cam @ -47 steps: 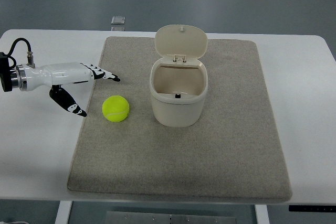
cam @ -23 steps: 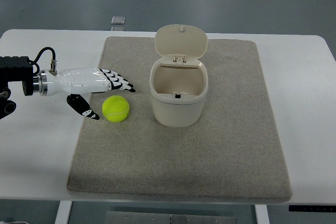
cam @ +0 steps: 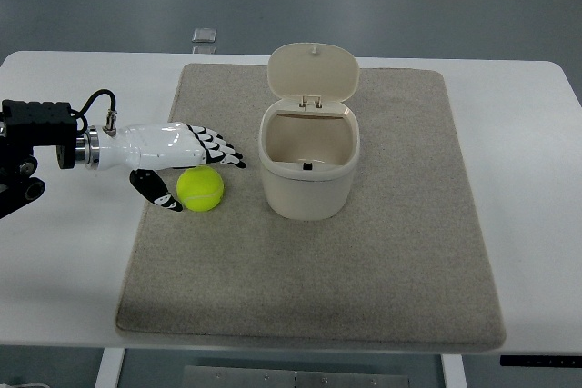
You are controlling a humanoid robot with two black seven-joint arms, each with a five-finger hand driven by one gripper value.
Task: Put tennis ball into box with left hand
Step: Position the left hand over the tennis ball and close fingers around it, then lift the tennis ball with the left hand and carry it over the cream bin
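A white table (cam: 527, 179) with a smooth, hard-looking top and rounded corners carries everything. Over most of it lies a grey-beige mat (cam: 400, 261), rectangular with softly rounded corners and a fine, felt-like nap; it stretches from beneath the left hand (cam: 182, 161) away to that hand's right.

To the right of the hand, a little beyond its fingertips, stands the box (cam: 309, 184): a cream plastic bin with a rounded-square body, smooth and matte, its hinged lid (cam: 313, 74) tipped up at the back so the hollow inside lies bare to the camera.

The left hand comes in from the left on a glossy white forearm, with a black joint block and a looped black cable behind the wrist. Its fingers (cam: 223, 147), white with black segments, are held close together and hold nothing; they reach over the far side of the tennis ball (cam: 200, 188), while the thumb (cam: 156, 191) hangs at the ball's left. Whether any of them touches the ball cannot be told.

The tennis ball is a bright yellow-green sphere with a fuzzy surface. It rests on the mat just under and in front of the fingers, between the thumb and the box, apart from the box.

Beyond the hand, off the table's far edge, sits a small flat grey square (cam: 205, 37).
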